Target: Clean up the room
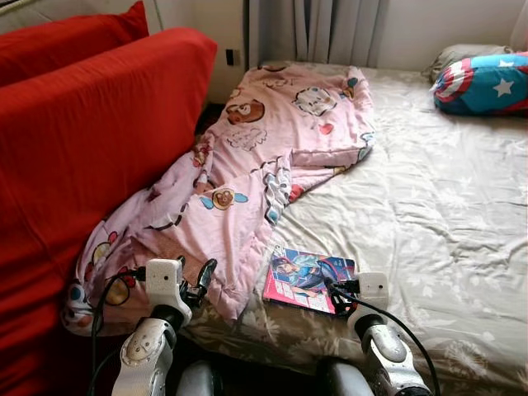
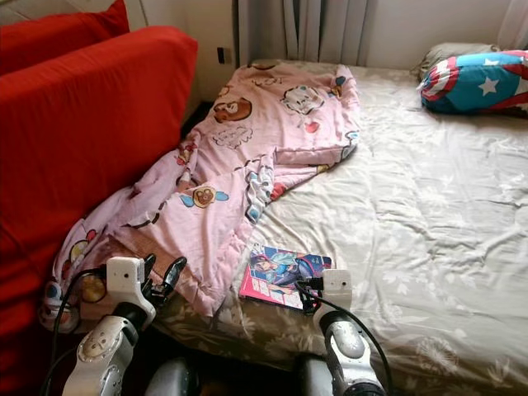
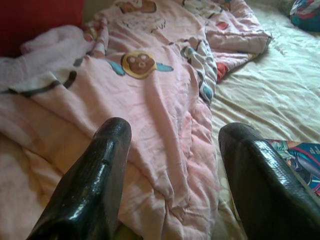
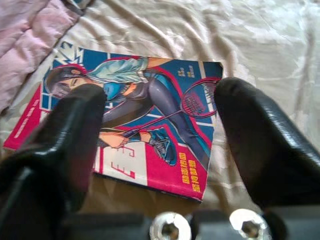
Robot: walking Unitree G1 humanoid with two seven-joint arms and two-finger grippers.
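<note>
A thin, glossy magazine [image 1: 308, 279] lay flat on the bed near its front edge, just beside the lower hem of the quilt. Its cover was blue and magenta-red with a drawn figure in dark clothing holding a badminton racket. Small lettering ran along the lower right corner and one side of the cover; it was too small and blurred to read.

A pink cotton quilt printed with cartoon animal faces [image 1: 256, 173] lay rumpled along the bed's left side, running from the head of the bed down to the front corner, where it bunched against the red upholstered sofa back [image 1: 91, 140]. The beige floral-patterned bedsheet [image 1: 429, 206] was creased and otherwise bare. A red, white and blue star-patterned cushion [image 1: 487, 82] rested at the far right by a grey pillow [image 1: 462, 56].

The left gripper [image 1: 200, 282] was extended forward from a bent silver arm, low over the quilt's lower edge, its jaws spread apart with quilt fabric seen between the fingers [image 3: 95, 180] and nothing gripped. The right gripper [image 4: 160, 135] was held just over the near edge of the magazine, jaws spread wide to either side of the cover and pinching nothing; whether the fingers [image 4: 75, 135] touched the cover could not be determined.
</note>
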